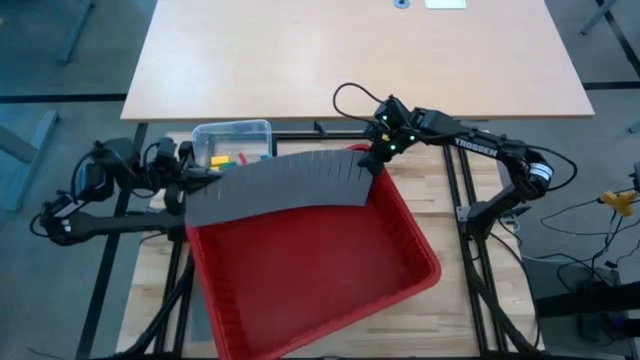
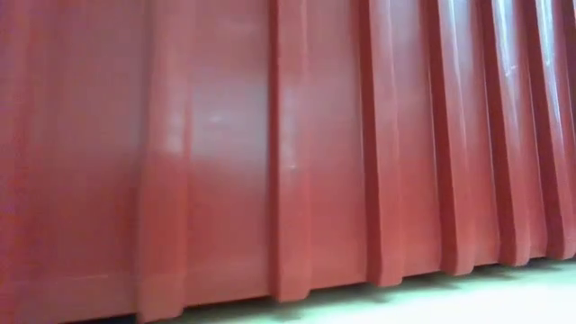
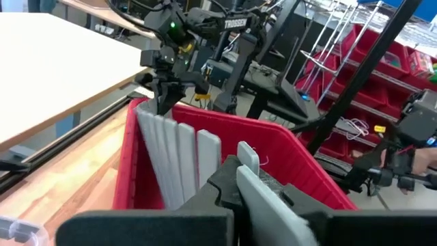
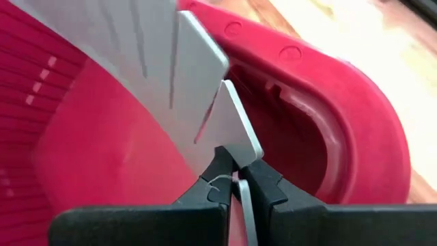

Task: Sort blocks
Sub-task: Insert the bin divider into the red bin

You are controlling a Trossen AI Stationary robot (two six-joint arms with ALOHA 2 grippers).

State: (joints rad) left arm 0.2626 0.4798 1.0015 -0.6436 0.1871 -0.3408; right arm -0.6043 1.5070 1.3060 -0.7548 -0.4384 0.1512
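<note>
We see a red bin [image 1: 330, 280] lying askew on the wooden worktable [image 1: 440, 170], and we place everything else against it. A grey slotted divider panel [image 1: 275, 188] spans the bin's far end, and both arms are pinched onto it, 1 at each end. The right gripper [image 1: 377, 160] sits at the bin's far right corner with its 2 fingers clamped together on the panel's end tab; in the right wrist view the dark fingers [image 4: 266, 188] squeeze the thin grey edge [image 4: 232, 130] just above the bin's curved rim [image 4: 355, 109]. The left gripper [image 1: 198, 176] sits at the bin's far left corner, likewise shut on the panel's other end, and the left wrist view shows the grey sheet [image 3: 263, 198] wedged between its fingers. The blocks [image 1: 228, 158] lie outside the bin, in a small clear tub [image 1: 233, 133] just beyond the bin's far left corner; we can make out yellow, green and red pieces there. They rest just beside the left gripper, on its far side, and well apart from the right gripper. The low view is filled by the bin's ribbed red wall [image 2: 288, 153].
</note>
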